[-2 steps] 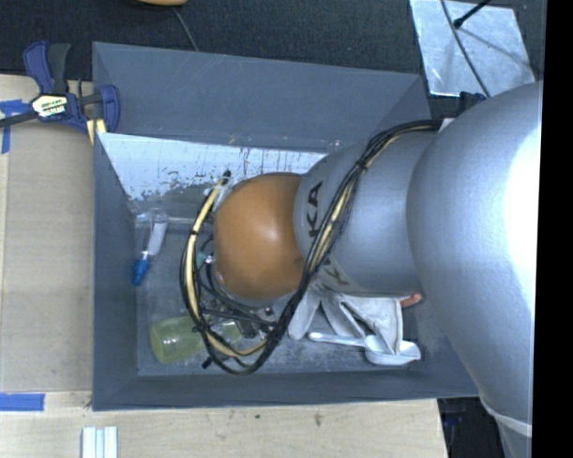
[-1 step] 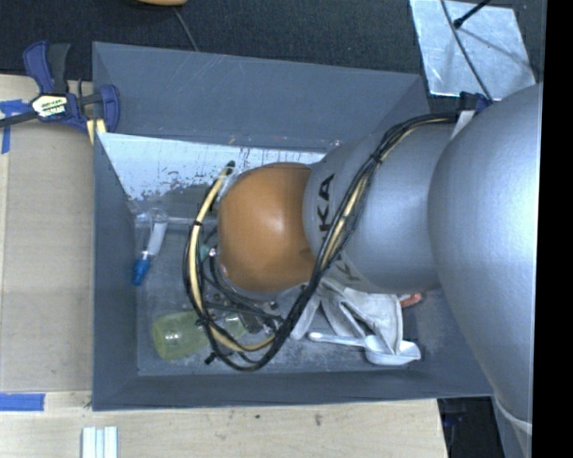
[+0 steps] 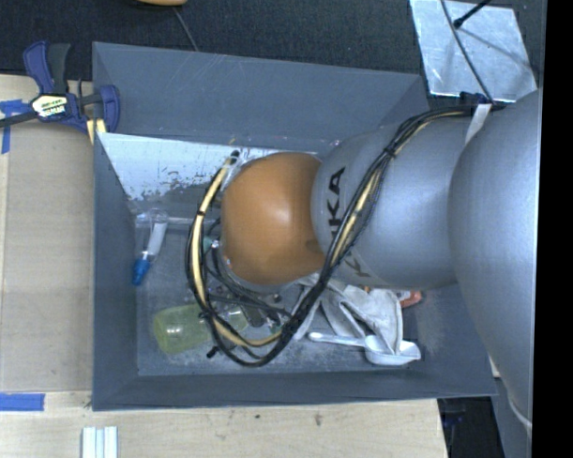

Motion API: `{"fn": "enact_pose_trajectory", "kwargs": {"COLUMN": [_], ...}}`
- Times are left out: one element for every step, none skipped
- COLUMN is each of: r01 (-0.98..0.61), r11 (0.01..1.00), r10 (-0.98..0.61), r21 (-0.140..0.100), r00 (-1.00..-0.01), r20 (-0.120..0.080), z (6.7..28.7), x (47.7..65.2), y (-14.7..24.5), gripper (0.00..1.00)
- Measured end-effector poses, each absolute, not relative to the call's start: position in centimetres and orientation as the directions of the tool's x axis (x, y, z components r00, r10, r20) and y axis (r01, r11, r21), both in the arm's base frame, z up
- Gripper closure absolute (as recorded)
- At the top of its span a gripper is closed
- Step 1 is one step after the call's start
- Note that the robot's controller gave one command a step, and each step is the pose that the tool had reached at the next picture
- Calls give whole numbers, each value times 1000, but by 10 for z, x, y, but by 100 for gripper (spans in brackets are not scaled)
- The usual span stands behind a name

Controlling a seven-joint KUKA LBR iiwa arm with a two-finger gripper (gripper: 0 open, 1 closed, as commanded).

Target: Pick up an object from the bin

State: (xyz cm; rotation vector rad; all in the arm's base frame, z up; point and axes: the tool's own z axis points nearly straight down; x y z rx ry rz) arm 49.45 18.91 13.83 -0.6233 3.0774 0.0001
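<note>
my gripper (image 3: pixel 249 313) low mid-bin (image 3: pixel 113 292), under my orange cover (image 3: pixel 268 218) + cables, open/closed: can't tell, yellow-green cup (image 3: pixel 176 330) just beside it front-left, white spoon (image 3: pixel 381 348) to the right, blue-tipped tube (image 3: pixel 147 253) by left wall

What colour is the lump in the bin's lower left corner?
The lump is pale yellow-green, clearest in the camera view.

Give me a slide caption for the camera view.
KUKA arm reaching into the grey bin, between a yellow-green lump and a white spoon.
</note>
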Motion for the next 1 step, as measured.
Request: {"fn": "enact_pose_trajectory", "kwargs": {"r01": [-389], "r11": [921], "r10": [-389], "r21": [-1], "r00": [-921], "r20": [-7], "z": [148], "x": [496], "y": [189], "gripper": [100]}}
